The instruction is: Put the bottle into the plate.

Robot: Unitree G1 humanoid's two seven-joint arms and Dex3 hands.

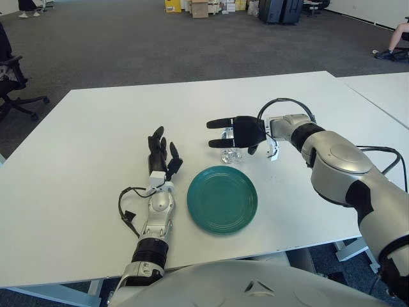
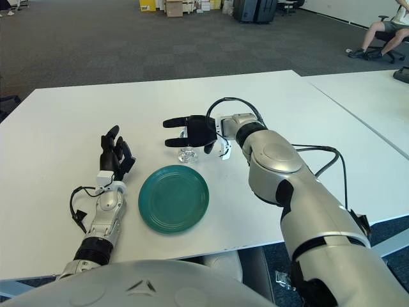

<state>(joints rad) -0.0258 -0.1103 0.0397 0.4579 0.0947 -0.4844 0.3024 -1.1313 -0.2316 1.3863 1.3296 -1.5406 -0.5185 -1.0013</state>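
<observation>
Left hand (image 1: 161,155): lies idle to the left of the plate, fingers loosely spread, holding nothing
Plate (image 1: 222,199): teal, round and shallow, flat on the bench near its front edge; nothing in it
Bottle (image 1: 231,146): small, clear, upright on the bench just behind the plate's far rim, mostly hidden by the right hand
Right hand (image 1: 233,131): at the bottle, above the plate's far rim, fingers stretched out to the left and not closed round it; whether the palm touches the bottle cannot be told
How the bottle will handle: judged light and easy to topple; clear plastic is likely smooth and may dent or slip under a hard squeeze
Where to take hold: round the middle of the body, fingers on one side and thumb on the other, keeping it upright
Bench (image 1: 83,147): white, smooth and matt; little friction to hold the bottle if nudged sideways
Second bench (image 1: 383,89): white, to the right of the plate, set apart by a narrow gap
Room: open office behind the plate, dark grey carpet, boxes (image 1: 199,7) and black cases by the far wall, an office chair (image 1: 14,83) at far left, a seated person's legs (image 1: 395,38) at far right
</observation>
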